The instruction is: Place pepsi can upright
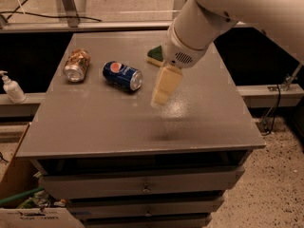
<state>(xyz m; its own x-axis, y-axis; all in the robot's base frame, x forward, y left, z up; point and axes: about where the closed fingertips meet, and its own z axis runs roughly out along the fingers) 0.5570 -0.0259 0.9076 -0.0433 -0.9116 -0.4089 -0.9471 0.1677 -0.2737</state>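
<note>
The pepsi can (pixel 122 75) is dark blue with a round red-white-blue logo and lies on its side on the grey table top (pixel 95 122), left of centre, its silver end facing right-front. My gripper (pixel 164 87), cream-coloured on a white arm, hangs above the table to the right of the can, apart from it and holding nothing.
A tan-orange patterned can (pixel 77 64) lies on its side left of the pepsi can. A green and yellow sponge (pixel 155 56) sits at the back, partly behind my arm. A white pump bottle (pixel 11 88) stands on a ledge left of the table. Drawers are below the top.
</note>
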